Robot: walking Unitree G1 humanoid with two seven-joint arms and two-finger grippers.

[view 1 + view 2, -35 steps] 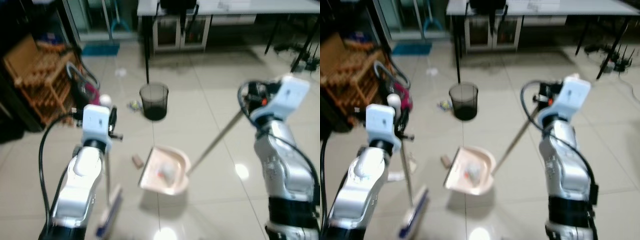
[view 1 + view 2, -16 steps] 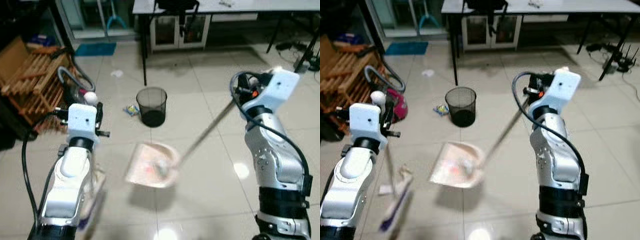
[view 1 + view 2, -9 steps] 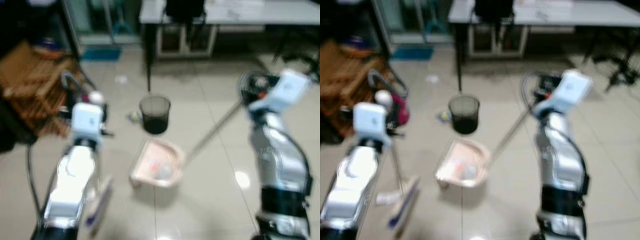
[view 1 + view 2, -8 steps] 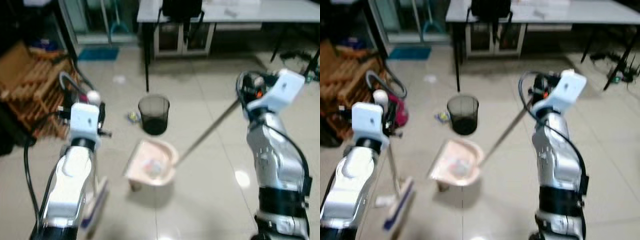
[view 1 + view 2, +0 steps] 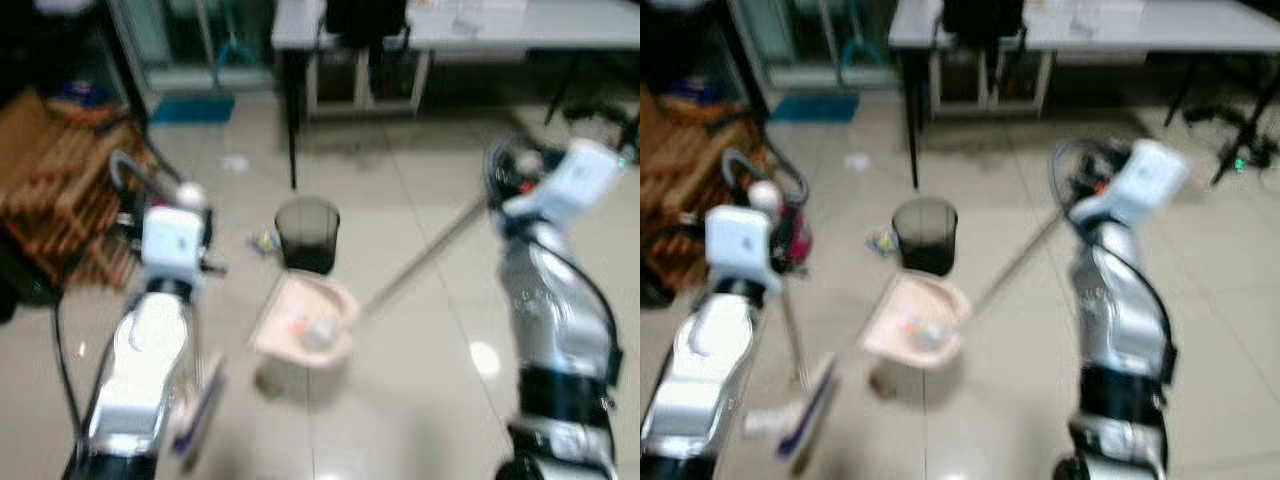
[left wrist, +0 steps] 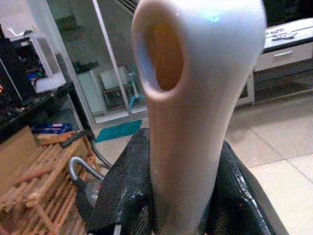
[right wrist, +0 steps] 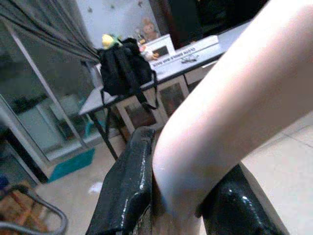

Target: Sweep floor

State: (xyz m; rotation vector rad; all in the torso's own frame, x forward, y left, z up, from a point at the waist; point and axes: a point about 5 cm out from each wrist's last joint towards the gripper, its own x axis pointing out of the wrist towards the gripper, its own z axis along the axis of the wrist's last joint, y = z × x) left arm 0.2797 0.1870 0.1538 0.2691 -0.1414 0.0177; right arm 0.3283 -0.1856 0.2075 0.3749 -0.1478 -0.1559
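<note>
Closer now: dustpan [image 5: 305, 322] just beside mesh bin [image 5: 307, 233], pole slanting to my right gripper [image 7: 168, 196], clamped; left gripper [image 6: 183, 196] clamps broom handle [image 6: 188, 98].

Right gripper [image 7: 178, 196]: both black fingers [image 7: 124, 191] clamped against a pale handle [image 7: 230, 117] running diagonally across frame. Behind: black backpack [image 7: 124, 68] on a grey table [image 7: 161, 63], long white box and soft toys beside it. Tiled floor [image 7: 105, 171], teal mat [image 7: 71, 164].
</note>
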